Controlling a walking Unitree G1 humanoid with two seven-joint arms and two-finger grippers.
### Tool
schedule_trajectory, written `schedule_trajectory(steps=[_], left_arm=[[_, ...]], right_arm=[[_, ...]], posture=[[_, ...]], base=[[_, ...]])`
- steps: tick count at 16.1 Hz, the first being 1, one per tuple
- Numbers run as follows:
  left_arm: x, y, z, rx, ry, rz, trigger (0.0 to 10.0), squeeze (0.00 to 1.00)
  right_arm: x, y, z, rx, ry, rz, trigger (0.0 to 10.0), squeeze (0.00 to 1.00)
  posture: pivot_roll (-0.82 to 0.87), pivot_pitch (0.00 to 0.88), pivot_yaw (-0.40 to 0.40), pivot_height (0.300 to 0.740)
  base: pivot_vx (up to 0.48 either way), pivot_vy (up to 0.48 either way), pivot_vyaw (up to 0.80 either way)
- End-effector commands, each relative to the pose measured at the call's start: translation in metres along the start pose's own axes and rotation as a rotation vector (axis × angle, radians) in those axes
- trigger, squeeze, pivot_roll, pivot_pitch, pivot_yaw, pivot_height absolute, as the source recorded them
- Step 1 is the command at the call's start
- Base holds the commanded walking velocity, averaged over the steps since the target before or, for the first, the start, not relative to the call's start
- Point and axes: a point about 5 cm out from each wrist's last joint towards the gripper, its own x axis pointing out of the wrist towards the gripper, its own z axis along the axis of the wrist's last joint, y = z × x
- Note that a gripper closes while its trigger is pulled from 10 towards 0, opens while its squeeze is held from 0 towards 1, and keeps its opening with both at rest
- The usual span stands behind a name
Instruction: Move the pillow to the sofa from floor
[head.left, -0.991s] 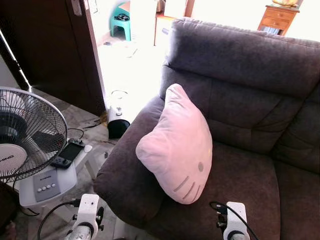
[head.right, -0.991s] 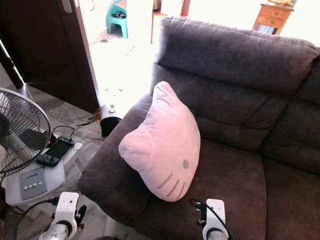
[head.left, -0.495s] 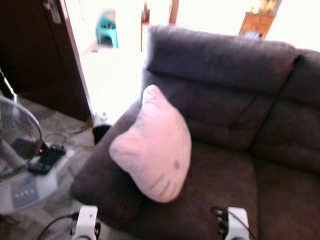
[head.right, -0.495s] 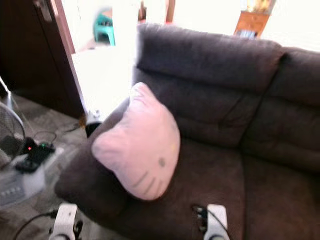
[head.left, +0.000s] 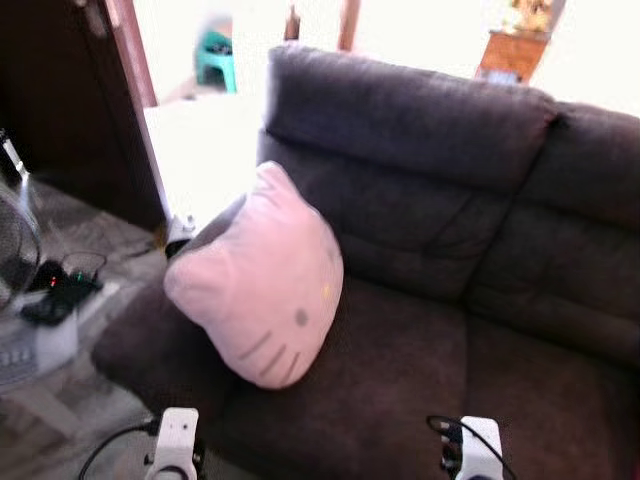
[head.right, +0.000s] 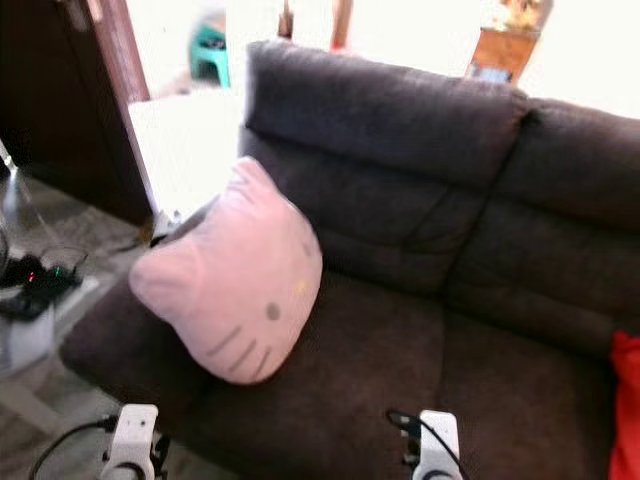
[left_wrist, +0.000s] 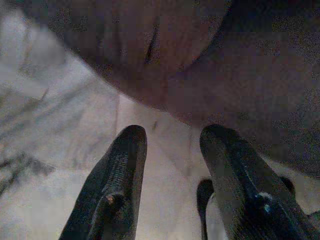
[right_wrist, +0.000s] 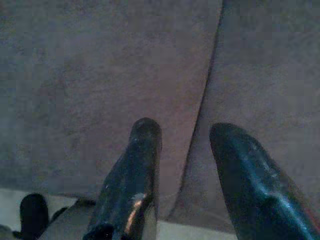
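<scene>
pillow: pink cat-face pillow (head.left: 257, 281) sits on the sofa, propped tilted against the armrest at my left end, face side toward me, grey whisker lines and one dark eye visible; its top ear rests by the backrest
sofa: dark brown fabric sofa (head.left: 440, 180), backrest in two padded sections, seat cushions split by a seam; picture slightly blurred
my left gripper: left gripper (left_wrist: 170, 150) hangs low, fingers apart, nothing between them; pale tiled floor and the sofa's rounded front edge lie past the tips in the left wrist view
my right gripper: right gripper (right_wrist: 182, 137) also low, fingers apart and empty; it looks down on the sofa's fabric seat where a seam runs between two cushions
my wrists: white ends of both arms show at the bottom edge of the eye views, left (head.left: 176, 440), right (head.left: 478, 448), each with a black cable; both well apart from the pillow
floor: marbled tile floor (head.left: 70, 375) to the left of the sofa
fan: edge of a standing fan (head.left: 14, 255) at far left, its white base with a dark handheld device (head.left: 55, 295) lying on it, small red light showing
door: dark wooden door (head.left: 70, 100) behind the fan, bright doorway next to it
beyond doorway: teal stool (head.left: 213, 57), blurred; wooden cabinet (head.left: 510, 52) behind the sofa back, overexposed
red thing: bit of red fabric (head.right: 625, 410) on the seat at far right edge, cannot tell what it is
</scene>
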Motion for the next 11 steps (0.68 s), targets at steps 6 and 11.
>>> schedule_trajectory(steps=[6, 11], left_arm=[[0.0, -0.0012, 0.0, -0.003, -0.003, -0.008, 10.0, 0.0], [0.0004, -0.0051, 0.001, -0.007, -0.003, -0.013, 10.0, 0.0]], right_arm=[[0.0009, 0.0023, 0.0047, 0.014, -0.017, 0.022, 10.0, 0.0], [0.001, 0.0019, 0.0047, 0.002, -0.013, 0.025, 10.0, 0.0]], posture=[[0.12, 0.01, -0.1, 0.74], [0.12, 0.009, -0.101, 0.74]], base=[[0.0, 0.0, -0.64], [0.0, 0.0, -0.63]])
